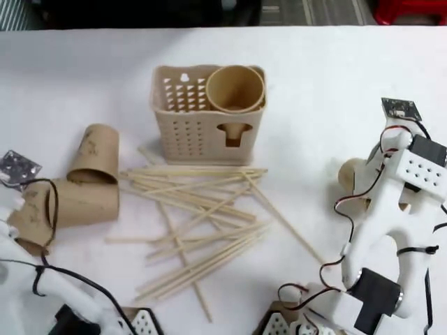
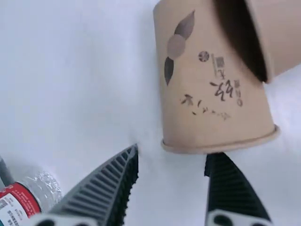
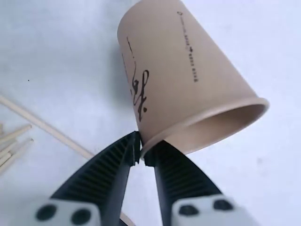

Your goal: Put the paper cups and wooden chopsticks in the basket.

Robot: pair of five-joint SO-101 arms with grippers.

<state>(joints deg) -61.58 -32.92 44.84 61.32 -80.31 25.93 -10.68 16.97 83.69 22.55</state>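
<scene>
Right gripper (image 3: pixel 141 148) is clamped on the rim of a cup (image 3: pixel 188 80), which lies at 3 o'clock from the chopsticks (image 1: pixel 195 216). The pinch is shallow, right at the lip, so I judge I should lift slowly and keep the wrist level so the cup neither swings nor slips. The basket (image 1: pixel 188 132) stands at 12 o'clock of the pile, with one cup (image 1: pixel 235 87) in its right half. I'd aim for the open left half, or nest into that one. The way toward 10 o'clock crosses bare table (image 1: pixel 335 70), with only stray stick ends to clear. Left gripper (image 2: pixel 174 153) stands apart, its tips just beside the rim of a second cup (image 2: pixel 211 84) at 9 o'clock of the pile, a third cup (image 2: pixel 277 33) just beside it.
</scene>
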